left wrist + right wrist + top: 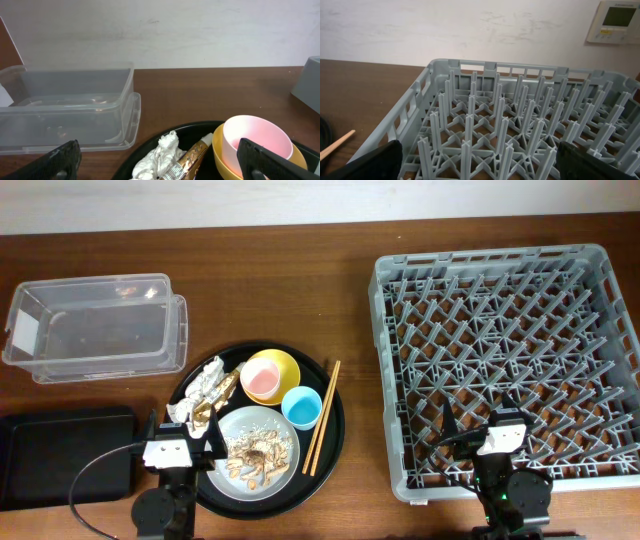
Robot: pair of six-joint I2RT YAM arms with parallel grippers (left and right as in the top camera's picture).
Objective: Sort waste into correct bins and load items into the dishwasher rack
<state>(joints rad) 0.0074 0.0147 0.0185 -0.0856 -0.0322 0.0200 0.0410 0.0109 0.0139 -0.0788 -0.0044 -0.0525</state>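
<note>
A round black tray point(335, 420) holds a yellow bowl point(284, 363) with a pink cup point(262, 381) inside, a light-blue cup point(301, 407), a pale plate point(283, 467) with tan food scraps point(256, 454), chopsticks point(321, 419), crumpled white napkins point(209, 377) and a gold-brown wrapper point(213, 406). My left gripper point(182, 430) is open and empty over the tray's left front, above the napkins point(160, 156) and wrapper point(190, 157). My right gripper point(483, 425) is open and empty over the grey dishwasher rack point(505, 350) near its front edge.
The clear tub point(95, 325) with a white label stands at the back left and also shows in the left wrist view point(70, 107). The shallow black tray point(60, 455) lies at the front left. The rack point(520, 125) fills the right wrist view.
</note>
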